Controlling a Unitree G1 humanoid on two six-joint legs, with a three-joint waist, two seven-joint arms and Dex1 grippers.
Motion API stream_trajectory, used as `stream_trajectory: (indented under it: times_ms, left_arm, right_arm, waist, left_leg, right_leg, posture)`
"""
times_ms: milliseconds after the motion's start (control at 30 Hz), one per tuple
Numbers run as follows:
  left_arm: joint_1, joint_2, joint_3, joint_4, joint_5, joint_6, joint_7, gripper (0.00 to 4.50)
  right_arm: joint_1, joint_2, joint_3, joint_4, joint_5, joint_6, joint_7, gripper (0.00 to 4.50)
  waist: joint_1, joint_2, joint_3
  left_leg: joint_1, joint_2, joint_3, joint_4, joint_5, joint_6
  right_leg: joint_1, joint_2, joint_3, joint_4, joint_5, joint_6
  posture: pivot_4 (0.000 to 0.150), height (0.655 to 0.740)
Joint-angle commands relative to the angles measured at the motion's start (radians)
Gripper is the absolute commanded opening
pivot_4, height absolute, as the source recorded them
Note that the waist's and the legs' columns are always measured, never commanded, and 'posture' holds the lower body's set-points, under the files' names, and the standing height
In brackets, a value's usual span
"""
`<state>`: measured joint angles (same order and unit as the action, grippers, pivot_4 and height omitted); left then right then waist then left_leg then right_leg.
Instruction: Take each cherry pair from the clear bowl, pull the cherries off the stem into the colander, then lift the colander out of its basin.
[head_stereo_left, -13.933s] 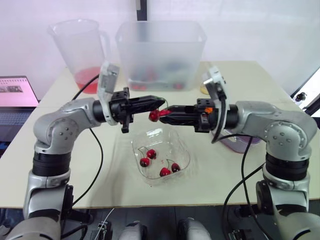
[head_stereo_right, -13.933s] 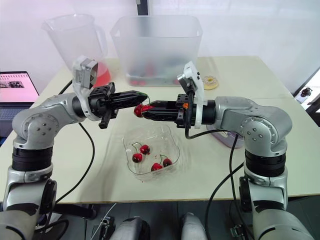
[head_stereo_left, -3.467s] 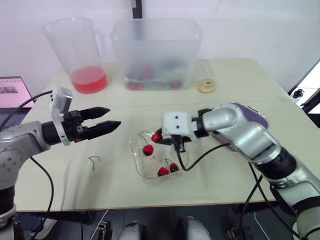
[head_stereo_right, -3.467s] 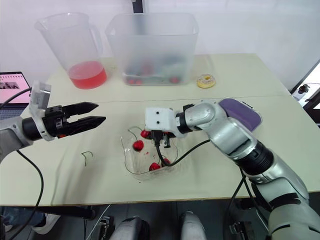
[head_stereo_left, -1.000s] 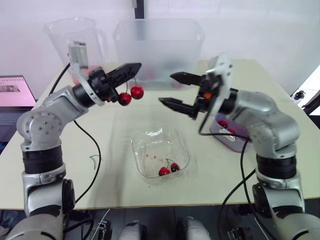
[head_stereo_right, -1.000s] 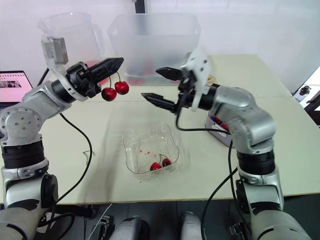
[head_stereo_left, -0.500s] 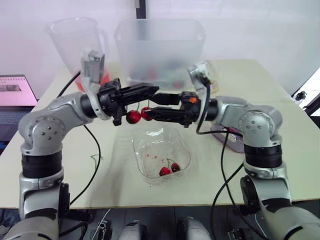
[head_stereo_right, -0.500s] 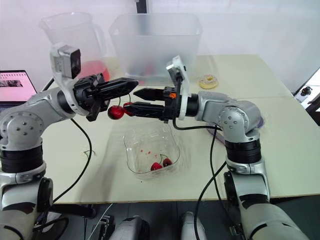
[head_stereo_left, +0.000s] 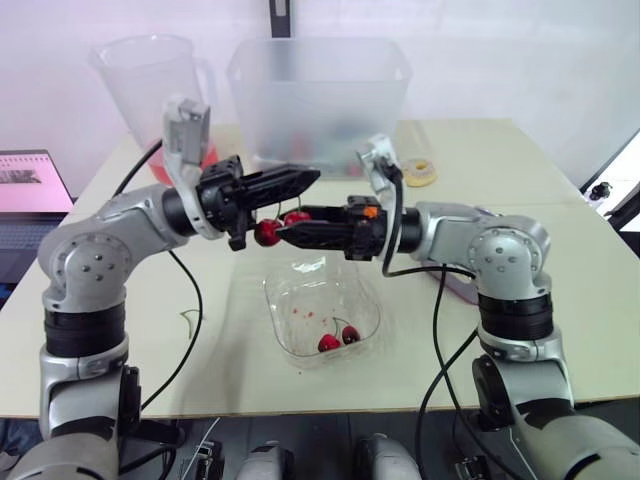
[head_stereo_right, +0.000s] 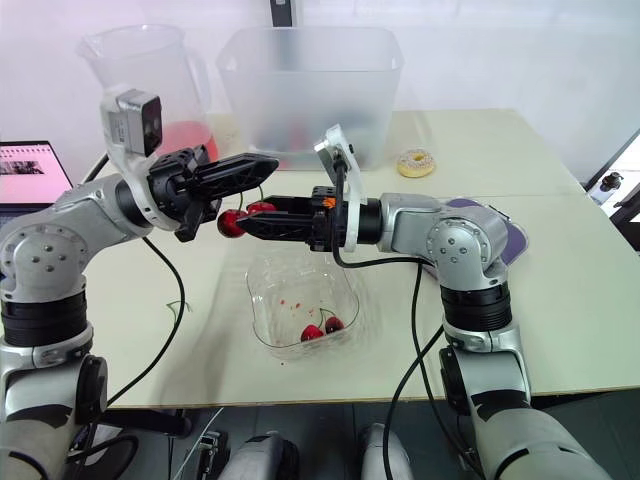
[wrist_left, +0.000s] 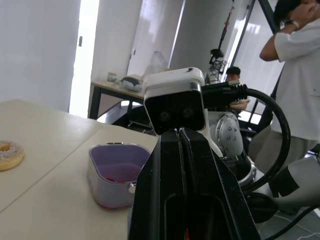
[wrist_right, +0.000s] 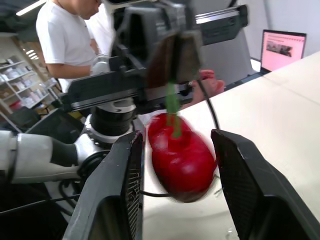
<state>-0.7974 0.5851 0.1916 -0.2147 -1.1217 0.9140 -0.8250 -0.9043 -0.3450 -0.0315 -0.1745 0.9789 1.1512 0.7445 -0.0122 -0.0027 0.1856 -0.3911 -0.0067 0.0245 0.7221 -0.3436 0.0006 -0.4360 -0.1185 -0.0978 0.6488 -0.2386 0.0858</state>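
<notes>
My left gripper (head_stereo_left: 308, 177) is shut on the green stem of a cherry pair (head_stereo_left: 268, 232) and holds it in the air above the clear bowl (head_stereo_left: 322, 300). The two red cherries hang just below its fingers. My right gripper (head_stereo_left: 285, 224) reaches in from the right, open, with one finger on each side of a cherry (wrist_right: 181, 159) and a small gap showing at both. Two more cherries (head_stereo_left: 338, 340) lie in the bowl. The purple colander (wrist_left: 117, 172) sits in its basin (head_stereo_right: 500, 238) behind my right arm, with red fruit inside.
At the back stand a frosted bin (head_stereo_left: 320, 100) holding cherries and a pitcher (head_stereo_left: 160, 95) of red liquid. A doughnut (head_stereo_left: 418, 172) lies beside the bin. A loose stem (head_stereo_left: 188, 318) lies left of the bowl, and a laptop (head_stereo_left: 30, 195) at the left edge. A person (wrist_right: 65, 45) stands beyond the table.
My right gripper has slid further left, so its fingers now bracket a hanging cherry. My left gripper and the cherry pair have barely moved.
</notes>
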Motion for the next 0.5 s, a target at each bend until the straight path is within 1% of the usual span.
stream_trajectory:
  times_ms: [33,133,167,200,233,500]
  left_arm:
    - [-0.015,0.002,0.009,-0.015,-0.002,-0.015,-0.004,0.0]
    - [-0.018,0.0,0.006,-0.013,-0.001,-0.014,-0.006,0.0]
    - [-0.018,0.0,0.005,-0.013,-0.002,-0.014,-0.008,0.0]
    - [-0.018,0.001,0.001,-0.011,0.002,-0.015,-0.012,0.0]
    - [-0.018,0.001,-0.001,-0.01,0.004,-0.016,-0.014,0.0]
    - [-0.019,0.001,-0.001,-0.005,0.013,-0.021,-0.022,0.0]
  right_arm:
    - [0.0,-0.007,-0.031,-0.038,0.039,0.002,-0.012,2.24]
    - [0.0,-0.001,-0.037,-0.035,0.053,0.006,-0.025,1.47]
    - [0.001,0.0,-0.038,-0.035,0.054,0.004,-0.031,1.05]
    - [0.003,-0.001,-0.037,-0.037,0.055,0.002,-0.033,0.74]
    - [0.006,-0.002,-0.037,-0.04,0.057,0.002,-0.035,0.67]
    - [0.034,-0.029,-0.017,-0.057,0.033,-0.007,-0.029,0.67]
  waist:
    - [0.0,0.0,0.0]
    - [0.0,0.0,0.0]
    - [0.0,0.0,0.0]
    - [0.0,0.0,0.0]
    - [0.001,0.0,0.0]
    - [0.001,0.0,0.0]
  left_leg:
    - [0.0,0.0,0.0,0.0,0.0,0.0]
    - [0.0,0.0,0.0,0.0,0.0,0.0]
    - [0.0,0.0,0.0,0.0,0.0,0.0]
    - [0.0,0.0,0.0,0.0,0.0,0.0]
    - [0.0,0.0,0.0,0.0,0.0,0.0]
    - [0.0,0.0,0.0,0.0,0.0,0.0]
  right_leg:
    - [0.0,0.0,0.0,0.0,0.0,0.0]
    - [0.0,0.0,0.0,0.0,0.0,0.0]
    - [0.0,0.0,0.0,0.0,0.0,0.0]
    - [0.0,0.0,0.0,0.0,0.0,0.0]
    - [0.0,0.0,0.0,0.0,0.0,0.0]
    - [0.0,0.0,0.0,0.0,0.0,0.0]
  posture:
    - [0.15,0.6886]
    - [0.15,0.6886]
    - [0.15,0.6886]
    - [0.15,0.6886]
    - [0.15,0.6886]
    - [0.15,0.6886]
